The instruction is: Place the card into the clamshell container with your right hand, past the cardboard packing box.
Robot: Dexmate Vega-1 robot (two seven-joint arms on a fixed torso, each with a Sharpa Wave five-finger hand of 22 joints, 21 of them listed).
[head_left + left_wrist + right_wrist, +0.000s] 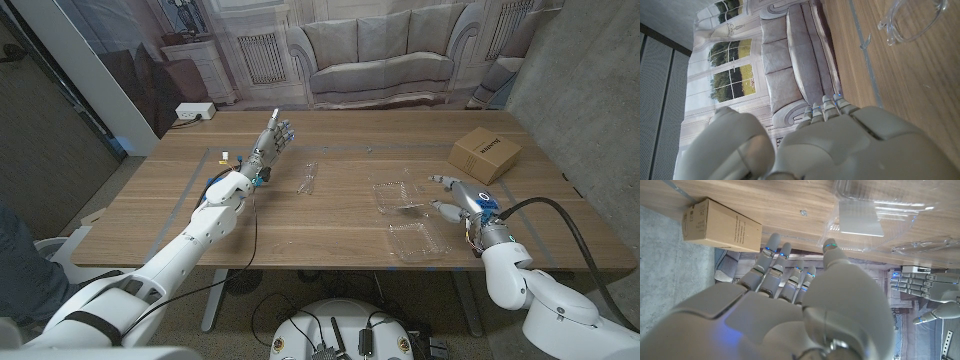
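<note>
**Card lying in the open clamshell, both hands holding nothing**

The long wooden table (340, 240) carries everything, its planks running between the two arms. On its far right part sits the brown cardboard packing box (484, 154) with dark print on its top; the right wrist view shows it too (720, 225), standing close to the fingers.

Next in size is the clear plastic clamshell container (408, 215), lying opened out on the table between the box and the table's near edge, one half farther and one half nearer. Inside the farther half lies the pale, flat rectangular card (405, 207); the right wrist view shows it as a whitish sheet under the clear plastic (860, 226).

The white right hand (462, 203) is just beside the clamshell, on the side toward the box. Its fingers (771, 270) are spread and reach forward, with nothing between them; whether a fingertip touches the plastic cannot be told.

The white left hand (268, 147) is well apart, above the table, left of its middle, its fingers (826, 111) stretched straight out together and gripping nothing.

A small clear plastic piece (308, 178) lies on the wood near the left hand, also seen in the left wrist view (912, 22).
</note>
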